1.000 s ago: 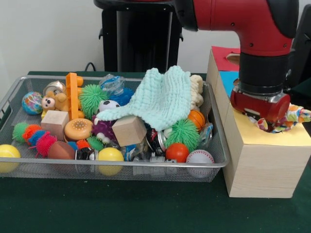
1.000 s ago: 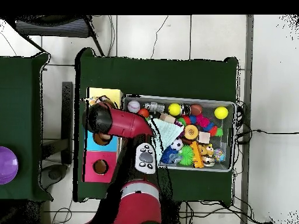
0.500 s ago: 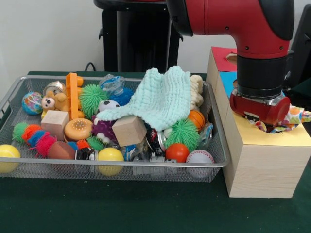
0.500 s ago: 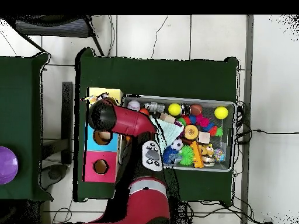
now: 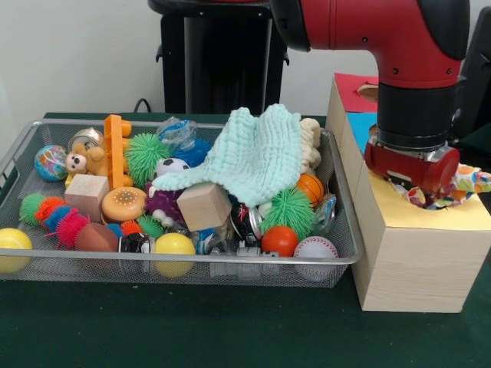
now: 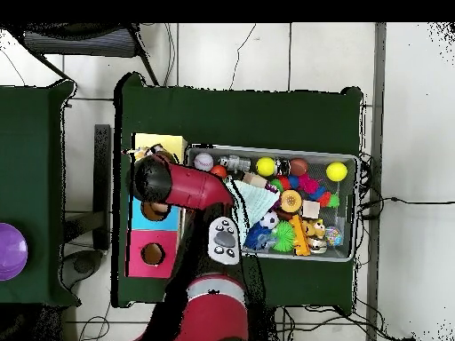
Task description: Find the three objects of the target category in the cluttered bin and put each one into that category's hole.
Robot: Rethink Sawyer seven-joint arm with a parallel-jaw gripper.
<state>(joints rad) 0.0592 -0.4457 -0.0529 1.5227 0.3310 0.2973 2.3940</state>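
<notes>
The silver wire mesh bin point(image 5: 23, 146) is full of toys; it also shows in the overhead view point(image 6: 355, 209). No polka dot cloth shows inside it. My gripper point(image 5: 412, 188) hangs low over the yellow top point(image 5: 453, 218) of the pale wooden box, right of the bin. A polka dot cloth point(image 5: 464, 182) bunches under it and spills out to the right. The round hole is hidden under my wrist and the cloth. In the overhead view my wrist point(image 6: 153, 178) covers the yellow end, with a bit of the cloth point(image 6: 142, 153) at its edge.
A mint green waffle-knit cloth point(image 5: 257, 153) drapes over the toys at the bin's right. Wooden cubes point(image 5: 203, 205), balls and spiky toys fill the rest. The blue-topped hole point(image 6: 155, 211) and the red-topped hole point(image 6: 153, 254) lie beside my wrist. A purple bowl point(image 6: 11, 251) sits on a side table.
My wrist has not moved and stays low over the yellow top. The polka dot cloth stays bunched under it. The bin's contents have not moved.
</notes>
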